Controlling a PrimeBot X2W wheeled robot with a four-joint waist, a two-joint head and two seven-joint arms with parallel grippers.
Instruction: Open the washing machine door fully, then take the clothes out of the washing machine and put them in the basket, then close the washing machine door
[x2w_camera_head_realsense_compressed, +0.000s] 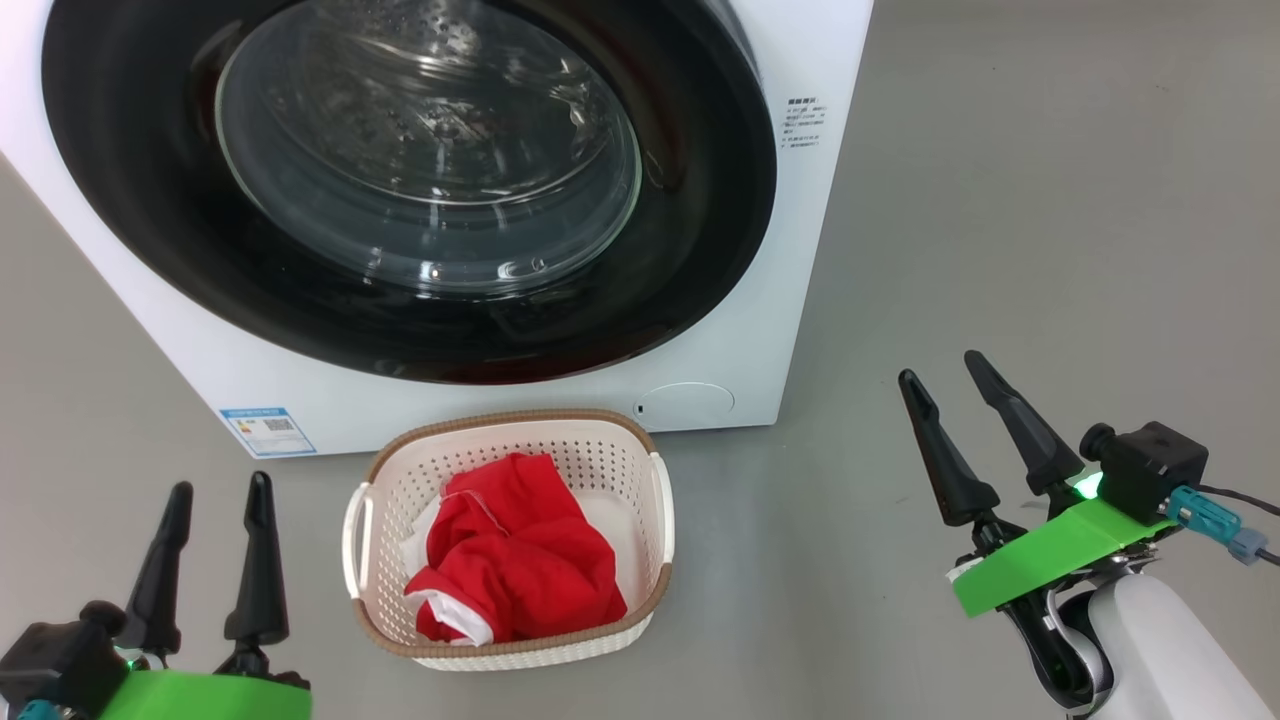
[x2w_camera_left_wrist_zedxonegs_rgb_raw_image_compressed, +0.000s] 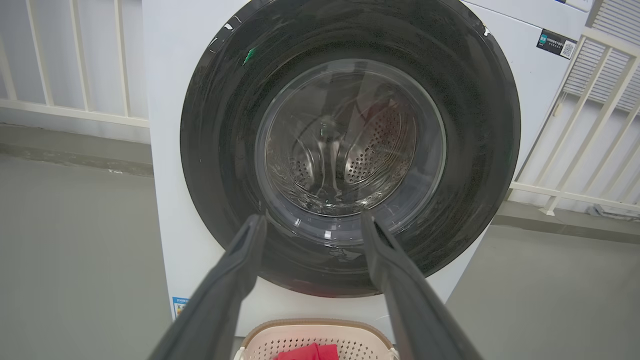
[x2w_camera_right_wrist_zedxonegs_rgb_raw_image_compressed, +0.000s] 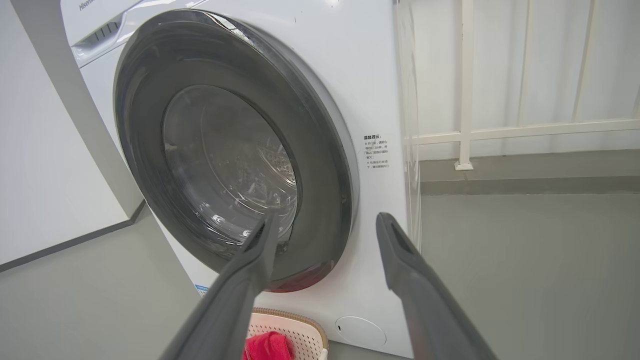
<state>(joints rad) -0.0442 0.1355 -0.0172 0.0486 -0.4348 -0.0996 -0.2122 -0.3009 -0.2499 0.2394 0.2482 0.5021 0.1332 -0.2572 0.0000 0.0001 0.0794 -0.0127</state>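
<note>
Left gripper (x2w_camera_head_realsense_compressed: 220, 482): two long dark fingers spread wide, nothing between them, green band at the wrist, over the grey floor (x2w_camera_head_realsense_compressed: 1000, 200); blue label sticker (x2w_camera_head_realsense_compressed: 267, 430): just ahead of this gripper's fingertips, on the low front corner of the washing machine (x2w_camera_head_realsense_compressed: 790, 300); basket (x2w_camera_head_realsense_compressed: 520, 415): on the floor to the right of the left gripper, between the two grippers and nearer the left one, cream-white perforated plastic, brown woven-look rim, white side handles, close to the machine's front; clothes (x2w_camera_head_realsense_compressed: 520, 560): lying crumpled inside the basket, bright red with white trim at the edges, a white patch of the basket's bottom showing beside them; washing machine door (x2w_camera_head_realsense_compressed: 700, 200): ahead of both grippers and above the basket, large, round, glossy black rim around a bulging clear glass bowl, lying flush against the white front, steel perforated drum visible through the glass; right gripper (x2w_camera_head_realsense_compressed: 938, 365): to the right of basket and machine, fingers parted wide and holding nothing, green band and a small black camera at its wrist
</note>
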